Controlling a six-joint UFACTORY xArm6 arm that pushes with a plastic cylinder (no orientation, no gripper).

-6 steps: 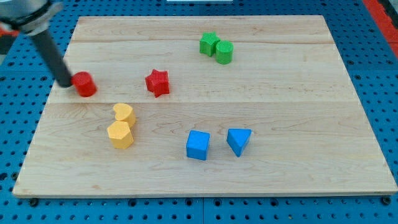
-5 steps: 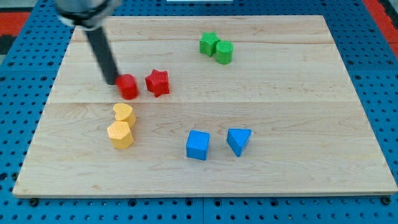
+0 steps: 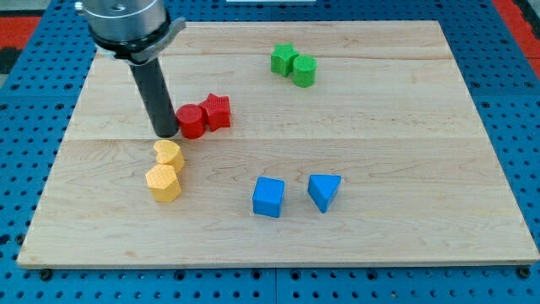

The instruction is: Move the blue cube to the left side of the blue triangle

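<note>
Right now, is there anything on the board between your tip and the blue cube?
In the camera view, bare wood lies between my tip and the blue cube. The yellow blocks sit just left of that line.

My tip (image 3: 166, 133) touches the red cylinder's (image 3: 191, 122) left side.

Robotics lab bench, pale wooden board (image 3: 405, 127) lying on a blue perforated metal table (image 3: 515, 101), small coloured plastic blocks scattered on the board, red surface beyond the table's corners
</note>
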